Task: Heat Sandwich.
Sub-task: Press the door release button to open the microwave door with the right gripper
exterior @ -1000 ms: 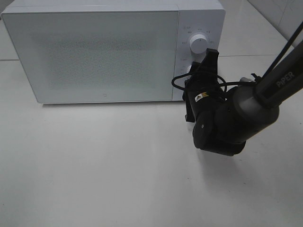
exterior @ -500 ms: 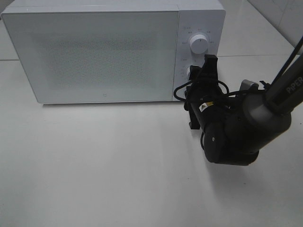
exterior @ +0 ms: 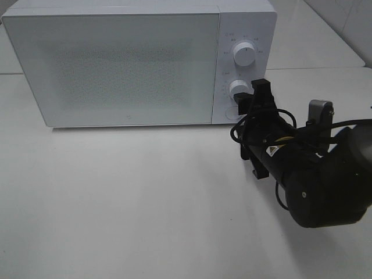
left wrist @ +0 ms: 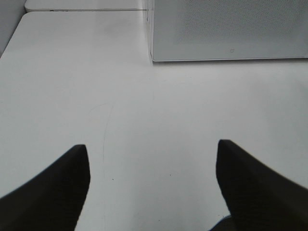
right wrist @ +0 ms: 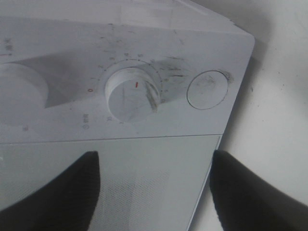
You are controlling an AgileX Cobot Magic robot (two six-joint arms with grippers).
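Scuff marks round the microwave (exterior: 128, 64) lower knob (right wrist: 131, 94) are only caught up close, framed by the right gripper (right wrist: 154, 159), spread wide and empty like the left gripper (left wrist: 151, 144).

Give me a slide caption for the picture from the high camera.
Open right gripper poised before the lower knob of a closed white microwave on a white table.

White microwave (exterior: 122, 64), door speckled with a fine grey dot mesh. White dial (right wrist: 131, 94) with a small red mark. Plain white counter (exterior: 128, 203). Black right claw (exterior: 253, 99), middle right.
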